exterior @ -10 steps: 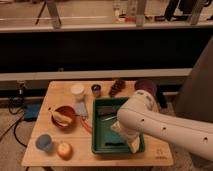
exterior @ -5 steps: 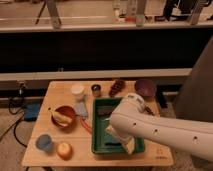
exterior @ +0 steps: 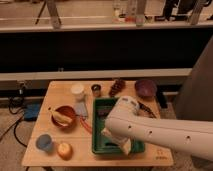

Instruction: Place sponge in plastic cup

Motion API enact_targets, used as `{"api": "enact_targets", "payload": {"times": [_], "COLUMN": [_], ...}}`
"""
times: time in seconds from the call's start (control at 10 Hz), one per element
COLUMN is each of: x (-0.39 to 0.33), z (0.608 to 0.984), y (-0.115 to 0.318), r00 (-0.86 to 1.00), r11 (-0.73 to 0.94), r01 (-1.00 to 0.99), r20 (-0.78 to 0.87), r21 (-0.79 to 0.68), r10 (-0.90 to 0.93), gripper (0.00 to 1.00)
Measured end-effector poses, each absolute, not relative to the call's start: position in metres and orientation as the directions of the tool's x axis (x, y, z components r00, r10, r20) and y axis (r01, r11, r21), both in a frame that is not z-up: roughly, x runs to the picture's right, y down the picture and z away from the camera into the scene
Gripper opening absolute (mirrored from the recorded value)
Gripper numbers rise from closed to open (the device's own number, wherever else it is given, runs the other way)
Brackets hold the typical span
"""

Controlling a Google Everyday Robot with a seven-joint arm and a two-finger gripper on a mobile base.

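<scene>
A green tray (exterior: pixel 98 145) is set in the middle of a wooden table (exterior: pixel 150 156), and everything else is placed around it. To the left of the tray, a red bowl (exterior: pixel 65 120) holding a pale, banana-like item is seen, with a small grey object (exterior: pixel 81 109) between the bowl and the tray's left wall. A thin red item (exterior: pixel 86 125) is laid along that same wall. Further left of the tray and toward the near table edge, the blue plastic cup (exterior: pixel 44 142) is stood upright, with a round orange-yellow fruit (exterior: pixel 64 150) just beside it. Behind the tray, a white cup (exterior: pixel 77 91), a small dark cup (exterior: pixel 96 90), a dark cluster (exterior: pixel 117 87) and a purple bowl (exterior: pixel 145 88) are lined up.

The right half of the tray is covered by the white arm (exterior: pixel 160 131), which is reached in from the right. The gripper (exterior: pixel 118 141) is held above the tray, near its front wall. A pale yellowish piece, one of the gripper's own fingers, is seen above the tray and well apart from the plastic cup. Where the sponge is, and how the gripper is set, is not made out.
</scene>
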State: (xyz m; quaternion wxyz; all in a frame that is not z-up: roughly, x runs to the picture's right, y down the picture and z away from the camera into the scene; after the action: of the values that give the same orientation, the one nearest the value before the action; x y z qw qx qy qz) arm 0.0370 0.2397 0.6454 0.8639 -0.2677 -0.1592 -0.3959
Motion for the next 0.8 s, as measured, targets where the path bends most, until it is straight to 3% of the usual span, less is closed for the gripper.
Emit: {"api": "enact_targets", "payload": {"times": [0.8], "x": [0.038], "z": [0.675], "y": [0.229], "r00": [0.685], "r11": [0.604], "r01": [0.715], "r20": [0.524], "r21": [-0.351], "r10": [-0.506], "gripper": [0.8]}}
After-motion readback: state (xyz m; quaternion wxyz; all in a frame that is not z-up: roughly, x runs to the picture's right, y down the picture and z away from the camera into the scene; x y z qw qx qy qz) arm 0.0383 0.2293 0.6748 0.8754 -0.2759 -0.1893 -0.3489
